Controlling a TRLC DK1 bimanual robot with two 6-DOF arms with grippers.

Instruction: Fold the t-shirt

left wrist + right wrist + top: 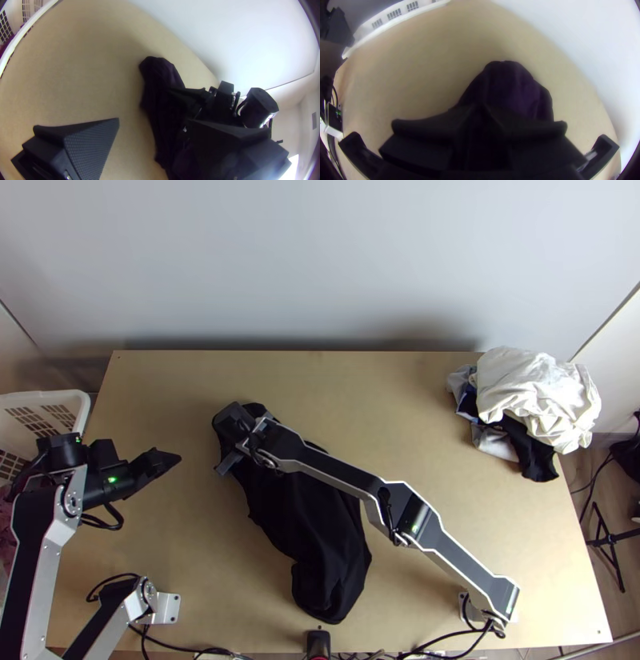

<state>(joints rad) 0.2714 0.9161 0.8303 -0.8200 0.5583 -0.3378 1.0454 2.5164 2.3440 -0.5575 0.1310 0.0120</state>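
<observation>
Top view: noted left claw (170, 459) left of black t-shirt (320, 524), right claw (234, 422) over its far end. Wrist views: found left gaping, empty — right closed, cloth hold unclear.

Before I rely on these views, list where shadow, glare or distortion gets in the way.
Top view: soft shadow on the wall behind the table; the black t-shirt's folds read poorly. Left wrist view: a glaring white patch at lower right; the basket's rim looks bowed. Right wrist view: the right gripper, deeply shaded, nearly merges with the dark t-shirt.
</observation>
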